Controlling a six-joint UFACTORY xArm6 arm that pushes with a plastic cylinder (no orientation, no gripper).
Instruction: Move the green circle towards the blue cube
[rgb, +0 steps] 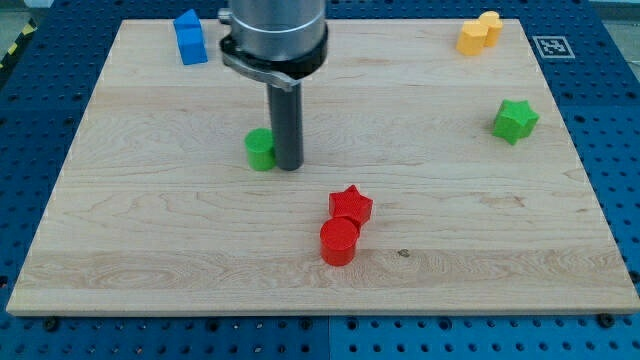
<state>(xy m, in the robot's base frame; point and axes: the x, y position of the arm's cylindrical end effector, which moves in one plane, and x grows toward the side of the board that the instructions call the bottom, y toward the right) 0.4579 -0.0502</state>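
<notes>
The green circle (260, 149) lies left of the board's middle. My tip (289, 166) stands right against its right side, touching or nearly so. The blue cube (189, 37) sits near the view's top left, up and to the left of the green circle, well apart from it. The rod rises from the tip to the arm's grey housing (275, 35) at the view's top.
A red star (351, 205) and a red cylinder (339, 241) sit together below the middle. A green star (514, 120) is at the right. A yellow block (479, 33) is at the top right. The wooden board (150, 250) has blue pegboard around it.
</notes>
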